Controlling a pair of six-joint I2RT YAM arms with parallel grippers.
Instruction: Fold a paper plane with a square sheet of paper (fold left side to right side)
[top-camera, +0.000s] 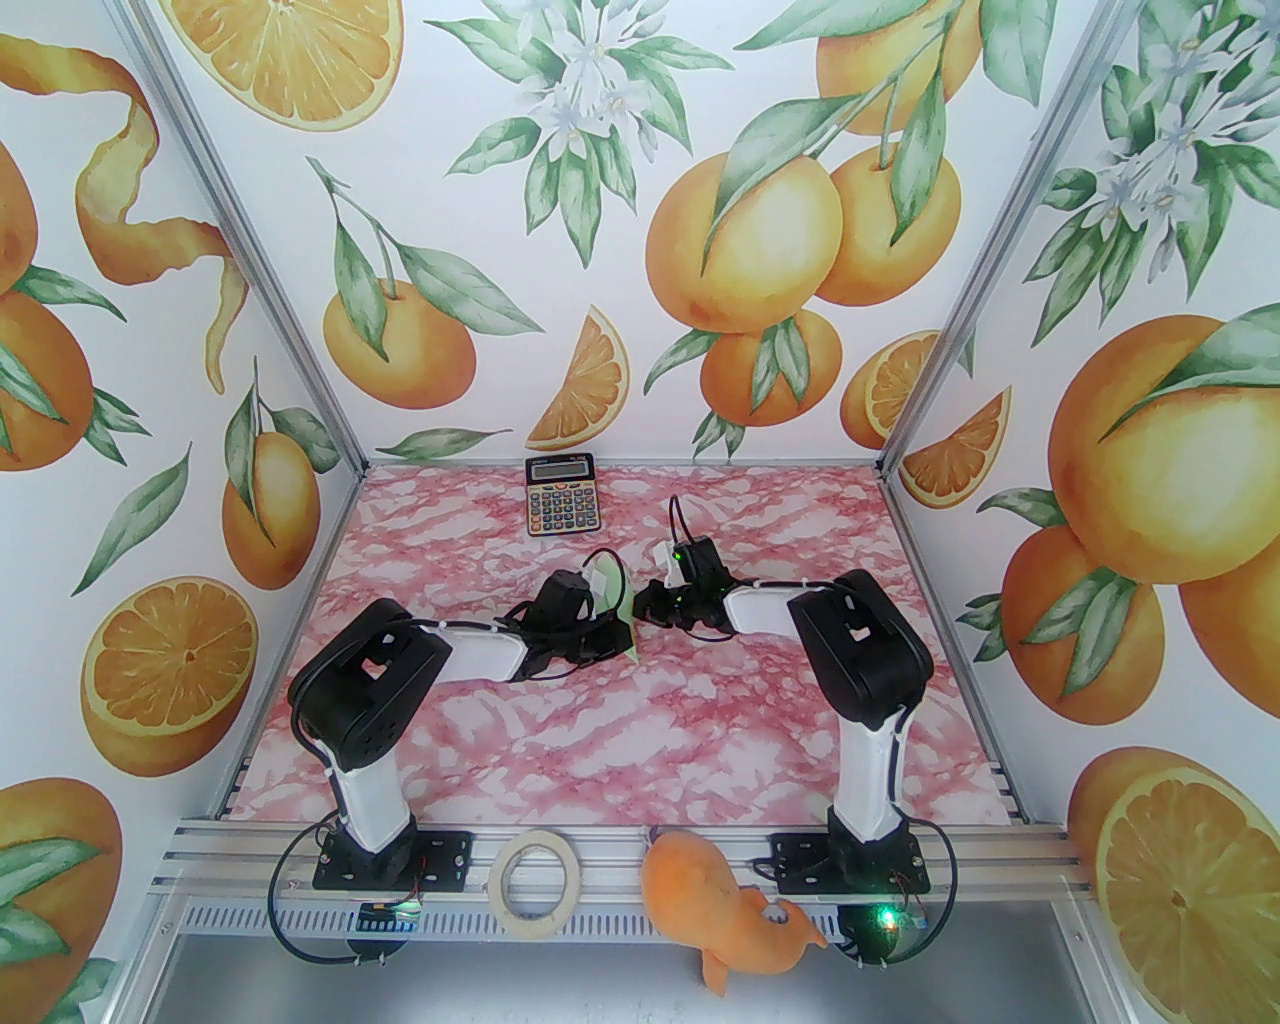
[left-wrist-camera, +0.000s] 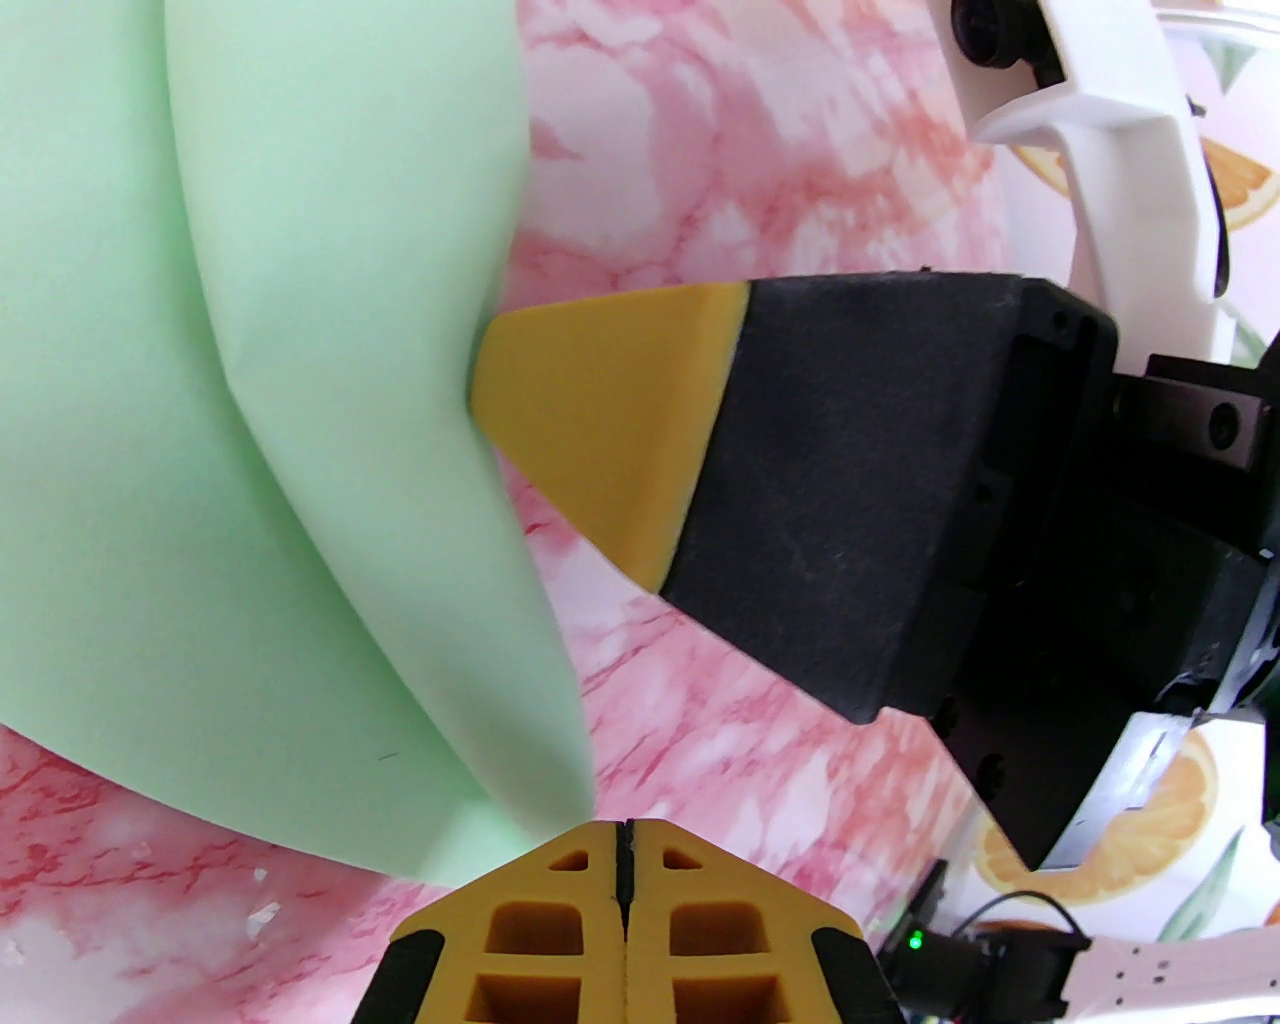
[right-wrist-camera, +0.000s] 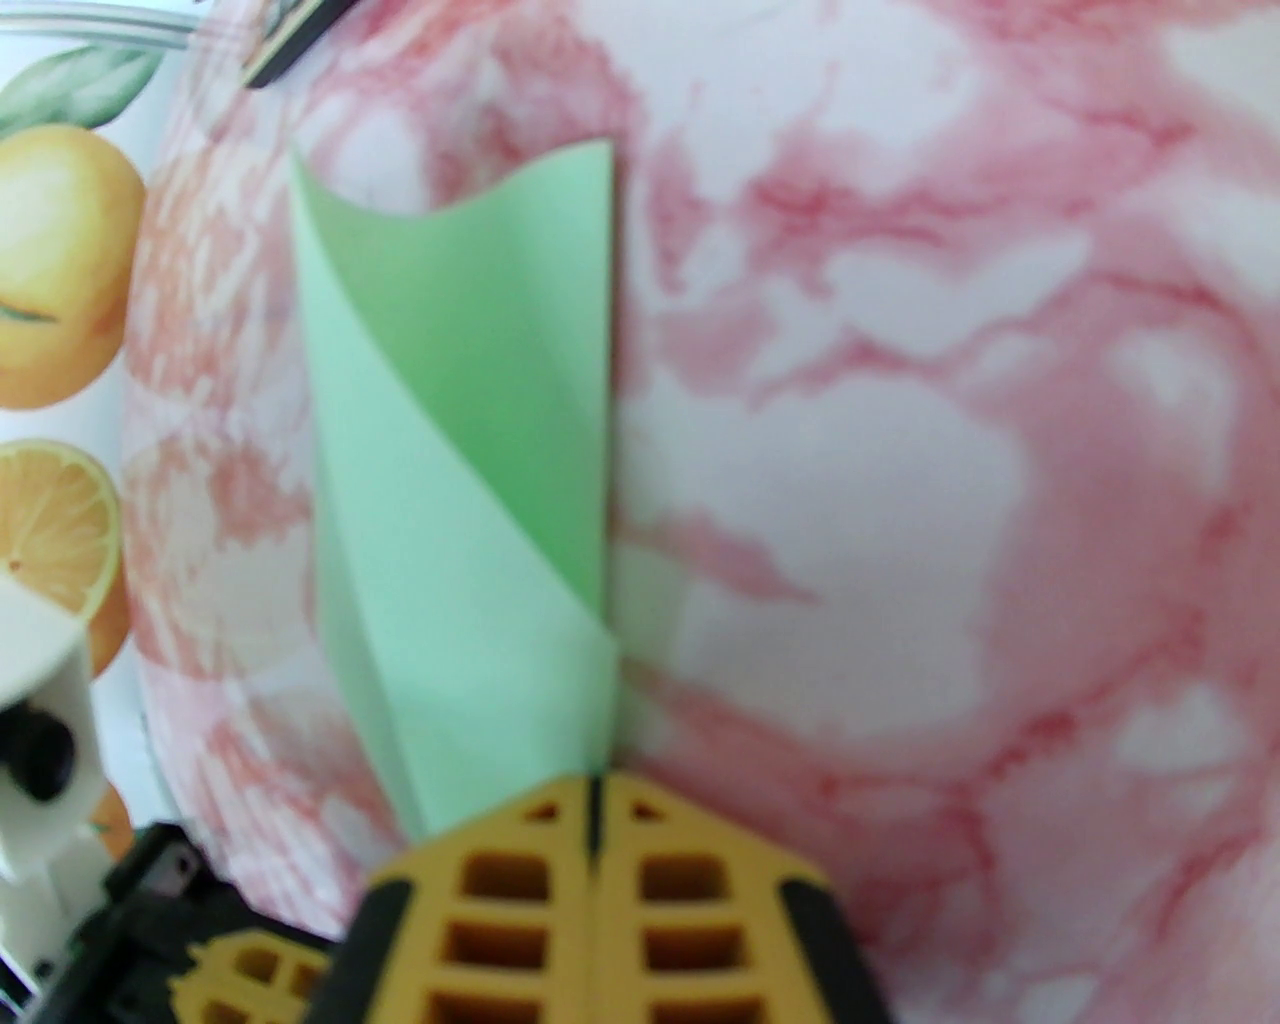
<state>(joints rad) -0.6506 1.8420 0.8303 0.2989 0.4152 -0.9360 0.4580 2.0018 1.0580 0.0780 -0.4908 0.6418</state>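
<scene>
Action at the middle of the pink marbled tabletop (top-camera: 600, 740), where both arms meet nose to nose over the thin pale green sheet of paper (top-camera: 607, 585). The left gripper (left-wrist-camera: 622, 850) is pinched tight, jaws together with a pointed corner of the sheet caught at their tips. The right gripper (right-wrist-camera: 595, 800) is clamped too, jaws closed on the near end of the paper. From the left wrist, its yellow fingertip (left-wrist-camera: 600, 430) sits right against the sheet's side edge. The paper looks raised, standing roughly on edge between the two claws rather than lying flat, though whether any of it touches the table I cannot tell. Progress, by my reading: this is not a flat square, because layers overlap, a diagonal fold line crosses it in the right wrist view, and the far edge curls loose. But it's no dart yet. The folds look soft and unpressed, with no narrow body around a centre crease. Somewhere in the middle, I'd say, with sharpening and wing folds to come. The black-and-orange calculator (top-camera: 560, 495), beige tape roll (top-camera: 538, 880) and orange plush toy (top-camera: 720, 900) sit well apart from it all.
</scene>
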